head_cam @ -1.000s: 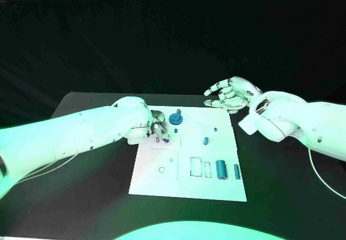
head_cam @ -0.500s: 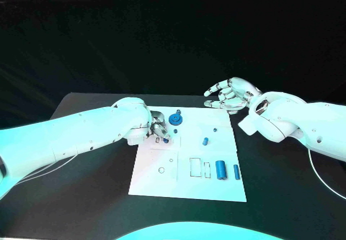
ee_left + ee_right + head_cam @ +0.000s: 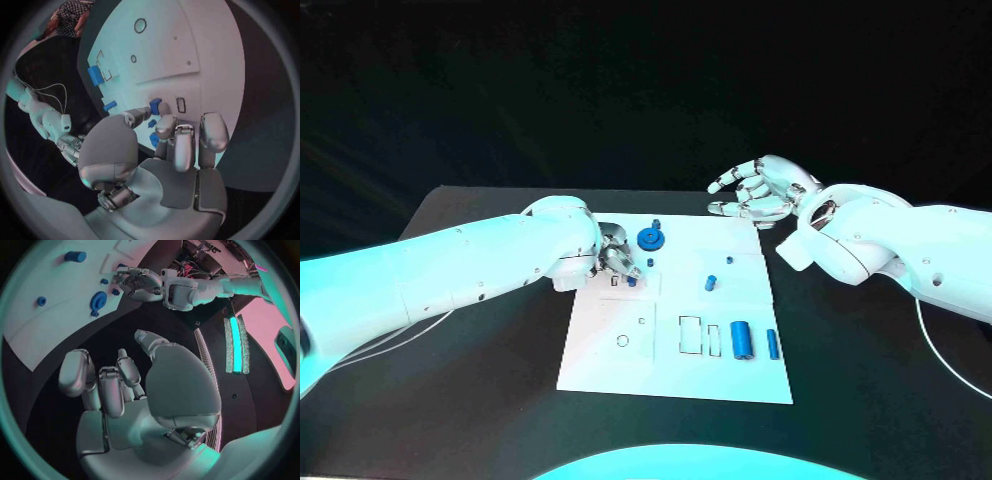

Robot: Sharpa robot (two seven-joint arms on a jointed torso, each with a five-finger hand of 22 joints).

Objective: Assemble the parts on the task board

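Pressing small blue part (image 3: 630,281) into task board (image 3: 678,372) near its far-left corner — left hand (image 3: 613,252) pinches it in fingertips. Right hand (image 3: 762,190) hovers beyond board's far edge, fingers loosely curled, holding nothing. Best practice, likely: keep part upright, push straight down.

From the head view I can't tell whether my left hand (image 3: 615,255) grips the small blue part (image 3: 630,281) at its fingertips; its fingers cover that spot on the task board (image 3: 678,375). My right hand (image 3: 762,190) curls, its palm hidden.
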